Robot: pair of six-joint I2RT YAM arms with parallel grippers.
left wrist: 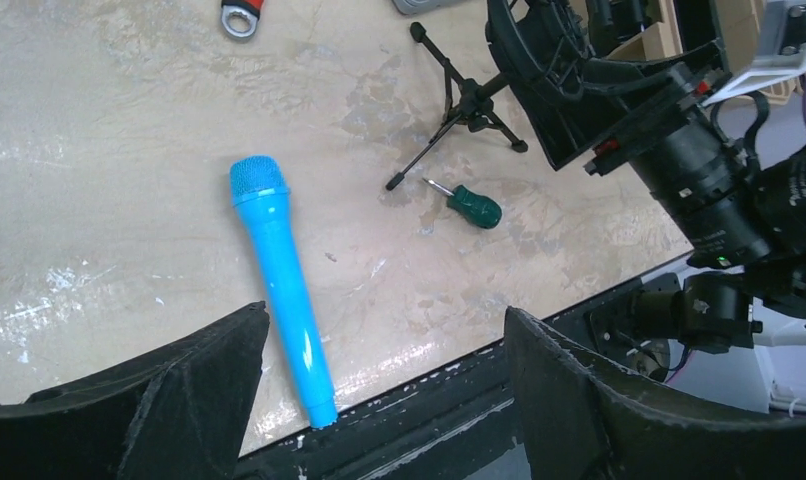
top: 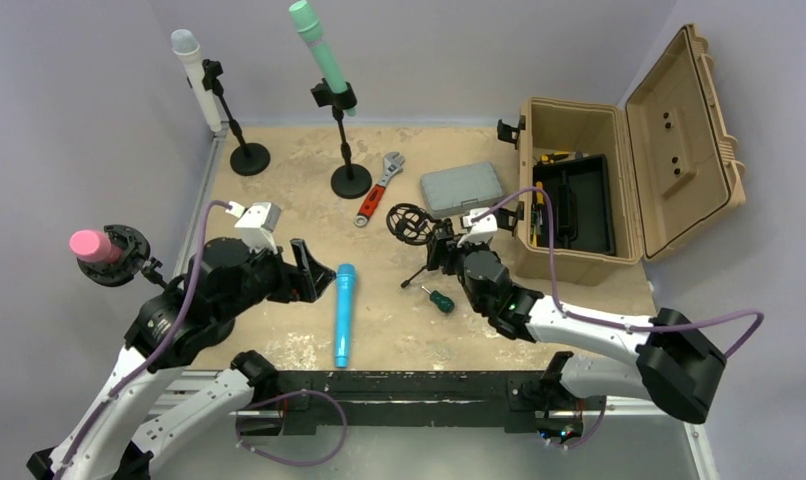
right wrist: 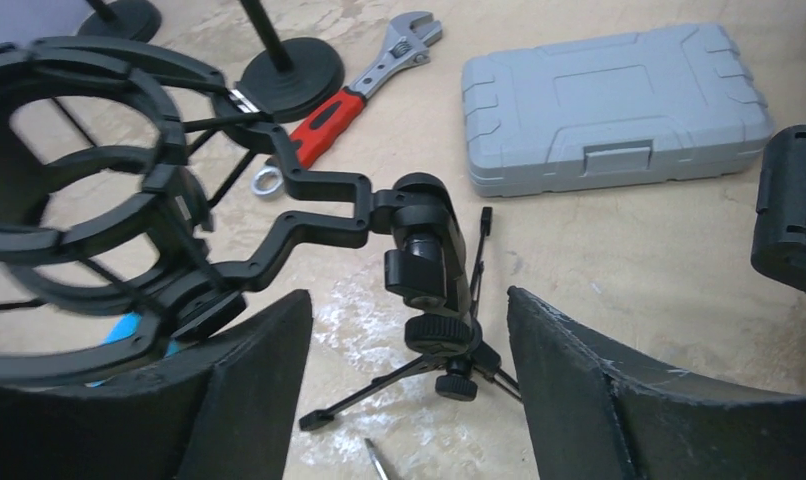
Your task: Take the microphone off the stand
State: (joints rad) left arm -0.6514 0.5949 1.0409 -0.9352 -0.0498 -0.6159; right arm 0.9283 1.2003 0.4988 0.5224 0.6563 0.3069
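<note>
The mic (top: pixel 343 315) lies flat on the tabletop (top: pixel 289 180), head toward 12 o'clock, with the stand (top: pixel 416 232) at its 1 o'clock. The left pincer (left wrist: pixel 384 320) gapes wide and empty above the mic. The right pincer (right wrist: pixel 409 300) is less wide open and empty, just beside the stand.

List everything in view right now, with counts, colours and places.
blue plastic microphone: 1, blue, lying flat on the table, front centre
green microphone: 1, green, clipped on the back-centre stand
white microphone: 1, white, on the back-left stand
pink microphone: 1, pink, in a black mount, far left
black round-base stands: 3, black, back left, back centre and front left
black tripod stand: 1, black, its shock mount empty, centre
green-handled screwdriver: 1, green, by the tripod's feet
red-handled adjustable wrench: 1, red and silver, mid-table
grey plastic case: 1, grey, shut, left of the toolbox
tan plastic toolbox: 1, tan, lid open, right
left claw: 1, black, open, over the blue microphone
right claw: 1, black, open, at the tripod stand
</note>
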